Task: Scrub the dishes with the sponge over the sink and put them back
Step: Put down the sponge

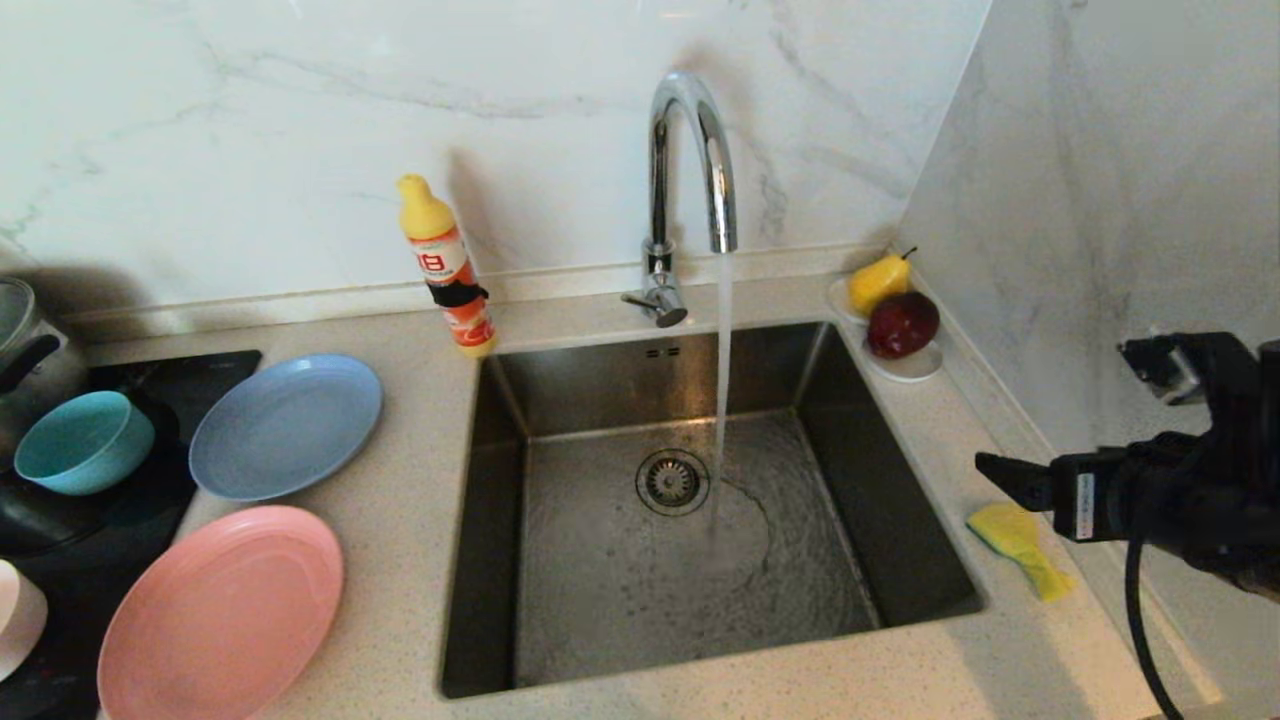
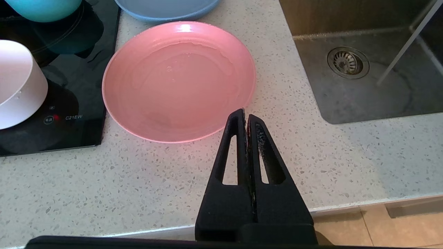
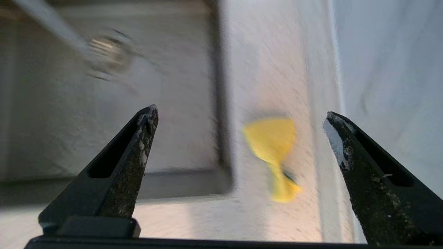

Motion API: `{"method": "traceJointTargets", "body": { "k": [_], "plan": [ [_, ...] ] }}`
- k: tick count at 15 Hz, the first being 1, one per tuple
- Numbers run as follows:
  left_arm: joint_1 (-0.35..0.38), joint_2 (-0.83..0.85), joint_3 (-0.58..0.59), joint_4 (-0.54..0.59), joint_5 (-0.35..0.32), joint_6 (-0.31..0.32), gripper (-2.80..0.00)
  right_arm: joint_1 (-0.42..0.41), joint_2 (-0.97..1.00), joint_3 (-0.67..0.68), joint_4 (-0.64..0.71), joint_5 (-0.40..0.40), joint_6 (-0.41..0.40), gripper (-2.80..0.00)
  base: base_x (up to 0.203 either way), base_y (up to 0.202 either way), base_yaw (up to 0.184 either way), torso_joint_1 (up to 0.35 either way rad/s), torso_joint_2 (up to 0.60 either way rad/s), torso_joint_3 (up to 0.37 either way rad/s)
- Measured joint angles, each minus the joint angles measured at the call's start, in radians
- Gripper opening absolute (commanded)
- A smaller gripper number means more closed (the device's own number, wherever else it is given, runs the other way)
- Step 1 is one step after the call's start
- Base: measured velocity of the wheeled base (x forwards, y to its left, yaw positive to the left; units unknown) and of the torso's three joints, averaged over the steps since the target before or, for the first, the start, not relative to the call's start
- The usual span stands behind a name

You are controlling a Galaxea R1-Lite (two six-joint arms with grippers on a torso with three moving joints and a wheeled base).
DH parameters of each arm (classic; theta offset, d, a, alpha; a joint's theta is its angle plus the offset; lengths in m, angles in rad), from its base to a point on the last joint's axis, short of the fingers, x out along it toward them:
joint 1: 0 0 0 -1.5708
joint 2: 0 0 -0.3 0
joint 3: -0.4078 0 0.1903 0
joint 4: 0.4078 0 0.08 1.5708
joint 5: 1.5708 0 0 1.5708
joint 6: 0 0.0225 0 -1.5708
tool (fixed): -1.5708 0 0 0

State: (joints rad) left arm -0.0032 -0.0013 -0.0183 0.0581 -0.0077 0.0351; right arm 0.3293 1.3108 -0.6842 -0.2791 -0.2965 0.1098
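The yellow sponge (image 1: 1020, 545) (image 3: 273, 148) lies bent on the counter right of the sink (image 1: 600, 600), where tap water runs. My right gripper (image 1: 1050, 410) (image 3: 240, 111) hovers above the sponge, open and empty. The salmon-pink plate (image 1: 220, 615) (image 2: 178, 90), grey-blue plate (image 1: 285, 425) (image 2: 166, 8), teal bowl (image 1: 85, 440) (image 2: 43, 7) and small pale dish (image 1: 15, 620) (image 2: 17, 86) sit left of the sink. In the left wrist view my left gripper (image 2: 244, 112) is shut and empty, parked near the counter's front edge by the pink plate.
A chrome tap (image 1: 690, 150) arches over the basin. An orange detergent bottle (image 1: 447, 265) stands behind the sink's left corner. A white dish with fruit (image 1: 900, 310) sits at the back right. The marble wall (image 1: 1100, 200) is close on the right. A steel pot (image 1: 20, 340) and black hob (image 1: 170, 385) are far left.
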Motion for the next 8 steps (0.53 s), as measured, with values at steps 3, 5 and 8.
{"method": "traceJointTargets", "body": {
  "k": [3,5,8],
  "plan": [
    [0.000,0.000,0.000,0.000,0.000,0.000,-2.80,0.027,-0.160,0.037,0.004,0.130,-0.076,0.00,0.000,0.000,0.000,0.000,0.00,0.000],
    [0.000,0.000,0.000,0.000,0.000,0.000,-2.80,0.032,-0.239,0.077,0.011,0.182,-0.169,0.00,0.000,0.000,0.000,0.000,0.00,0.000],
    [0.000,0.000,0.000,0.000,0.000,0.000,-2.80,0.020,-0.296,0.122,0.002,0.169,-0.191,-2.80,0.000,0.000,0.000,0.000,0.00,0.000]
  ]
}}
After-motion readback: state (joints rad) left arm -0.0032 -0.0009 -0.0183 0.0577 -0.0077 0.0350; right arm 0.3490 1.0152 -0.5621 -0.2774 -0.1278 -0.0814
